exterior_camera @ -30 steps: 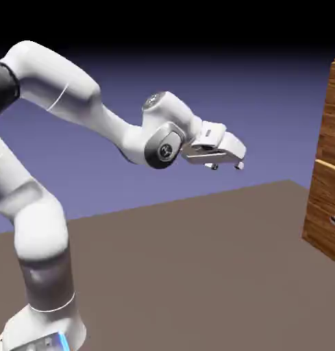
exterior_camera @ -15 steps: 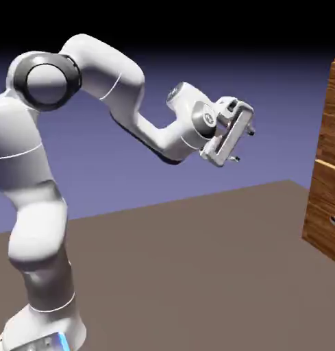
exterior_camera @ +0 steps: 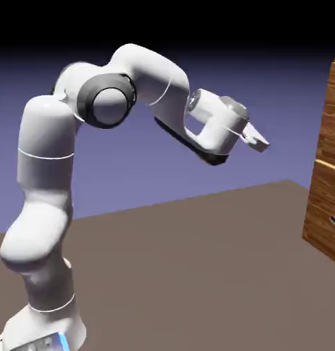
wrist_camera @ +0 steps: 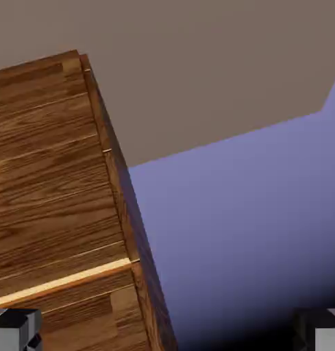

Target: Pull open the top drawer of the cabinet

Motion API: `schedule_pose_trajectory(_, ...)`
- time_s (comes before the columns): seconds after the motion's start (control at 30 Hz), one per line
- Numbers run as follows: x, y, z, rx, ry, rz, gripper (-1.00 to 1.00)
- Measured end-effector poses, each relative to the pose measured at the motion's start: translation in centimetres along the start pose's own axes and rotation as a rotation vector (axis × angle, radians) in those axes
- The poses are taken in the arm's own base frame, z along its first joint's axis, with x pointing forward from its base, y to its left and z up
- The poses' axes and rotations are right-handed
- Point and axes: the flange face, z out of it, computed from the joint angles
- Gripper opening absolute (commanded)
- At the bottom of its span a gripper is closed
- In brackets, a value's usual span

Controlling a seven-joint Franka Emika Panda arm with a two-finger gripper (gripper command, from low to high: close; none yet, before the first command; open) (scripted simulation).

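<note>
Closest in, the hand view gives us the two grey fingertips (wrist_camera: pixel 16 330) parked at opposite bottom corners, so the gripper (wrist_camera: pixel 167 336) is spread as wide as it goes with nothing between the jaws; a sensible setup for a hand that has a handle to catch. Beyond them the cabinet (wrist_camera: pixel 53 206) fills the view's left, rolled at a slant because the wrist is turned, its drawer seams showing as bright lines; the brown table (wrist_camera: pixel 218 68) and blue backdrop lie past it. In the exterior view the gripper (exterior_camera: pixel 257 141) hangs in mid-air, aimed right; the top drawer (exterior_camera: pixel 333 113) sits shut at the frame's right edge, well apart from the hand; the approach looks barely begun.
</note>
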Motion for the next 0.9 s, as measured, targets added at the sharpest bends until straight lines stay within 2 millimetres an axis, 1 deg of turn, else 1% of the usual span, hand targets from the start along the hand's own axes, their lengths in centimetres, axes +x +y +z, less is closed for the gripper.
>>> schedule_pose_trajectory(0.13, -1.4, 0.2, 1.7, -0.057, -0.024, -0.267, 0.00)
schedule_pose_trajectory(0.27, -3.4, 0.0, 3.2, -0.104, -0.072, -0.522, 0.00)
schedule_pose_trajectory(0.37, -5.3, -0.5, 4.3, -0.129, -0.124, -0.707, 0.00)
schedule_pose_trajectory(0.5, -8.5, -1.5, 5.6, -0.140, -0.209, -0.944, 0.00)
schedule_pose_trajectory(0.6, -11.3, -2.7, 6.5, -0.128, -0.283, -1.115, 0.00)
schedule_pose_trajectory(0.7, -14.4, -4.3, 7.2, -0.094, -0.360, -1.281, 0.00)
schedule_pose_trajectory(0.8, -17.8, -6.4, 7.8, -0.037, -0.437, -1.441, 0.00)
schedule_pose_trajectory(0.9, -21.4, -9.0, 8.2, 0.045, -0.507, -1.595, 0.00)
